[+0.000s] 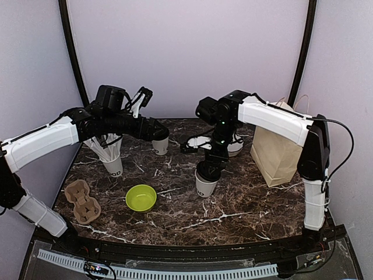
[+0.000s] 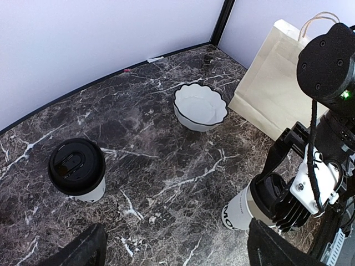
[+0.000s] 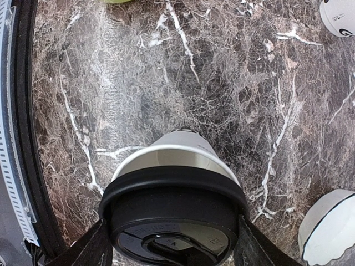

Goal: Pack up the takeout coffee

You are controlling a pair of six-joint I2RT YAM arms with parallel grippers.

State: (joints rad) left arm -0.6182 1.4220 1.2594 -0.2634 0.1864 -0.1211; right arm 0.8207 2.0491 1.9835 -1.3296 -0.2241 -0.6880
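Left claw (image 2: 175, 239): released, empty.
Left cup (image 2: 77, 169): upright, ahead of it, slightly left.
Right claw (image 3: 172, 244): straddles the top of mid cup (image 3: 176, 160); grip you cannot tell.
Bag (image 1: 277, 154): right of that cup; your right arm is nearer.

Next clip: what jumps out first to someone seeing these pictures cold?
The right gripper straddles a coffee cup standing mid-table, its lid tilted and not yet seated. Its fingers sit tight beside the black lid, though a firm grip cannot be confirmed. The second cup stands further back, ahead of the open left gripper, and a brown paper bag stands upright at the right.
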